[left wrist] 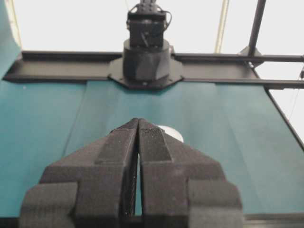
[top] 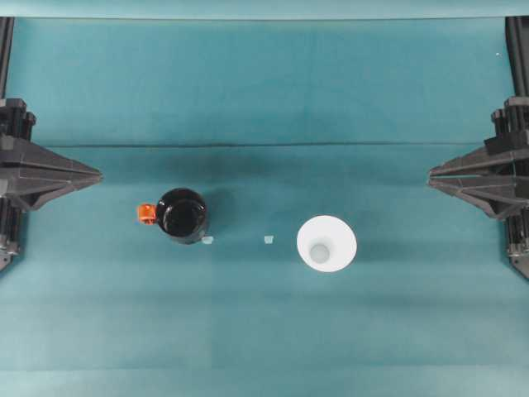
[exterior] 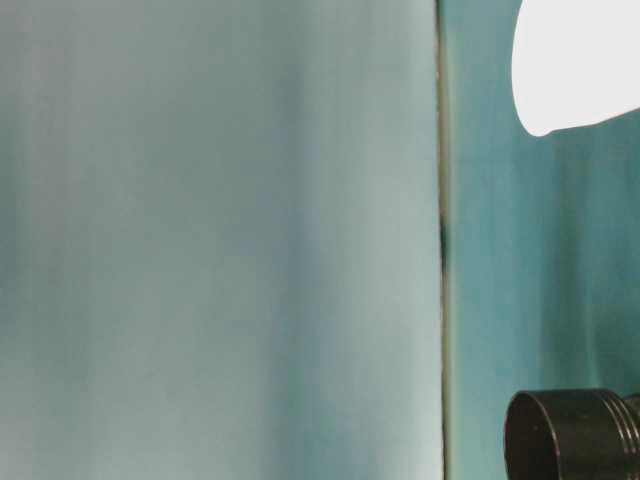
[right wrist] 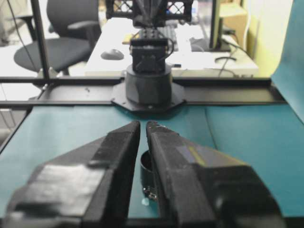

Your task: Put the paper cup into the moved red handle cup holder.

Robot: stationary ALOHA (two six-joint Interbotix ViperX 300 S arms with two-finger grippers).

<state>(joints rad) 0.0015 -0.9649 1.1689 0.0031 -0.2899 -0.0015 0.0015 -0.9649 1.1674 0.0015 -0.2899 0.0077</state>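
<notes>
On the teal cloth-covered counter (top: 264, 331) the plain white tapered paper cup (top: 326, 243) stands upright, mouth up, right of the middle, its greyish base visible down through its wide rim. Well apart to its left sits the glossy black round cup holder (top: 182, 215), also open upward, with its small red-orange handle tab (top: 145, 213) pointing left, away from the cup. Between them lie two tiny pale scraps (top: 268, 240), possibly position markers, though they are too small to tell. Both arms are parked at the counter's side edges: the left claw (top: 92, 175) points in from the left, and the left wrist view shows its pads together with only a hairline between them, the white cup peeking out beyond the tips. The right claw (top: 433, 174) points in from the right, its pads likewise together or nearly so, with part of the black holder visible beyond them. Neither claw touches anything, so the task looks unstarted. Since the cup stands nearer the right claw, that arm seems the natural one to lift it, and with the holder's mouth facing up the cup should drop in from above.
</notes>
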